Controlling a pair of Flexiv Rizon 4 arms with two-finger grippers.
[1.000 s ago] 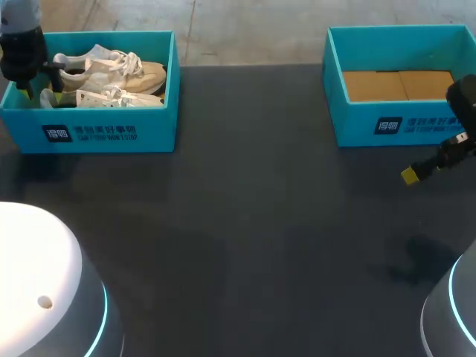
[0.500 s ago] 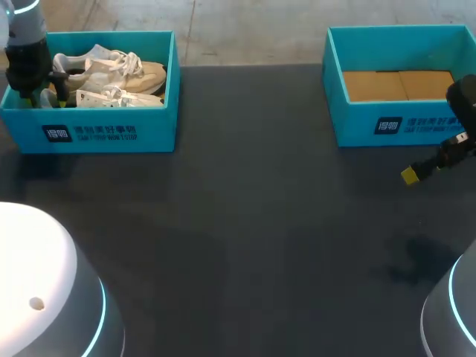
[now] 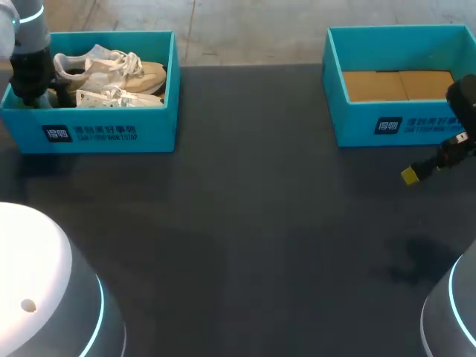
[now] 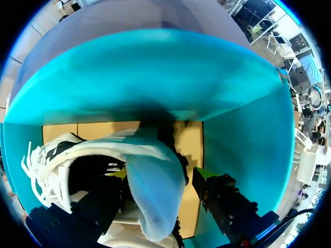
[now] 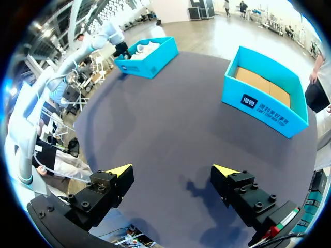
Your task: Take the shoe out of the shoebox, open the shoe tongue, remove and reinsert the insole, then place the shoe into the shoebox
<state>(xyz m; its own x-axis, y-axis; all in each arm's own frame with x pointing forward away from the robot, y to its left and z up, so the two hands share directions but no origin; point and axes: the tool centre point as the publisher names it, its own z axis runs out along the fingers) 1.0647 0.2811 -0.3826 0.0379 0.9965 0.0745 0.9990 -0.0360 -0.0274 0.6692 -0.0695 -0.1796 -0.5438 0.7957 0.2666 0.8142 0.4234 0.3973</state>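
Two cream-and-white shoes lie in the teal shoebox (image 3: 104, 130) at the table's far left. The rear shoe (image 3: 111, 68) has its heel at the box's left end. My left gripper (image 3: 35, 83) is down inside that end of the box. In the left wrist view the shoe's pale heel (image 4: 155, 191) stands between the open fingers of the left gripper (image 4: 160, 174), with a small gap beside the right finger (image 4: 222, 199). The front shoe (image 3: 111, 97) lies along the near wall. My right gripper (image 3: 409, 175) hangs open and empty over the table at the right (image 5: 173, 173).
A second teal box (image 3: 387, 123) with a bare cardboard floor stands at the far right, just behind my right gripper. Dark tabletop (image 3: 253, 223) stretches between the two boxes and toward the front.
My left arm has shifted slightly right and lower into the left end of the shoebox. The shoes and the right arm have not moved.
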